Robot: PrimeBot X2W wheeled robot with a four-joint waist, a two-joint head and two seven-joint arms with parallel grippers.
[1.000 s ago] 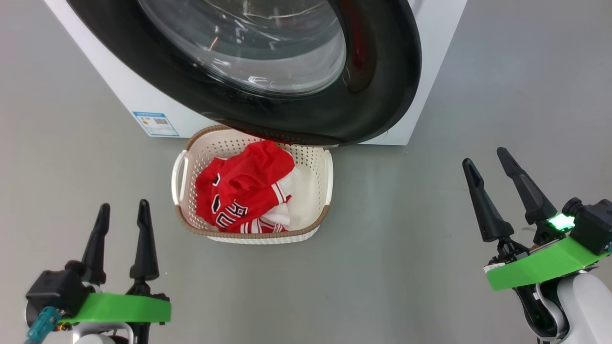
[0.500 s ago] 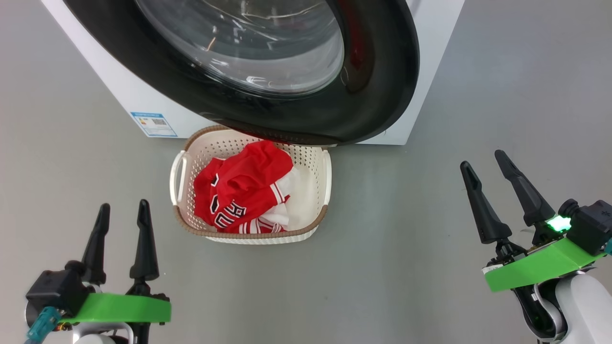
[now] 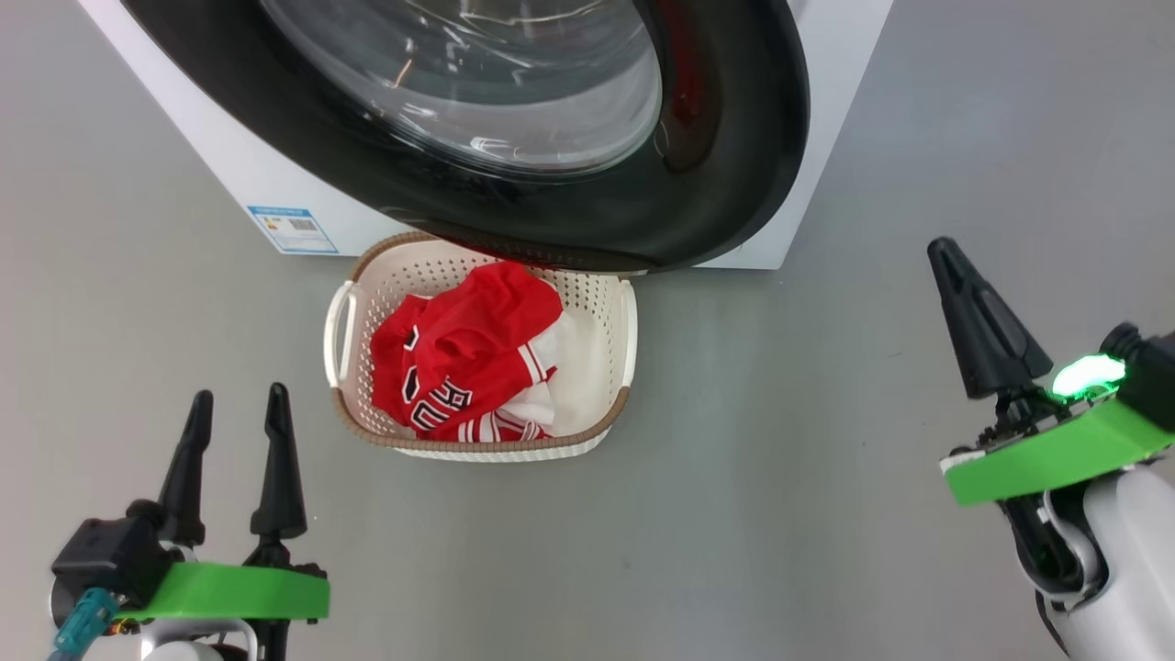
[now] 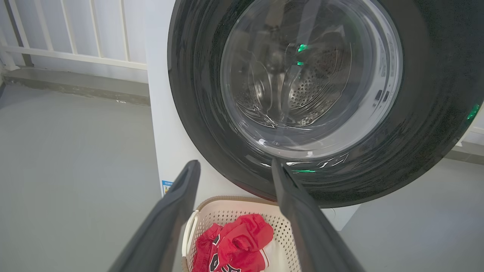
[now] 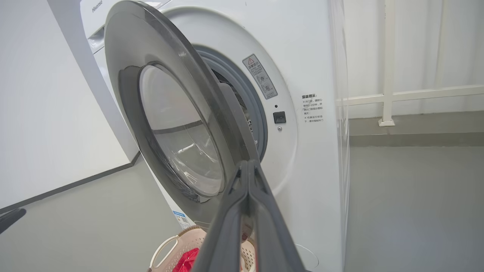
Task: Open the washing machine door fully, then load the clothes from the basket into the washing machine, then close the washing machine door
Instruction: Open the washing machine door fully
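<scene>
Head view: nearest us, our left gripper (image 3: pixel 239 395) hangs at lower left, its dark fingers spread and empty. Our right gripper (image 3: pixel 945 250) has its fingers pressed together on nothing. Beyond, on the grey floor (image 3: pixel 780 514), the small cream perforated plastic basket (image 3: pixel 477 447) holds the bright red-and-white clothes (image 3: pixel 459 340). It sits under the large round glossy black washing machine door (image 3: pixel 725 184), ajar on the big white boxy washing machine (image 3: pixel 831 138).
</scene>
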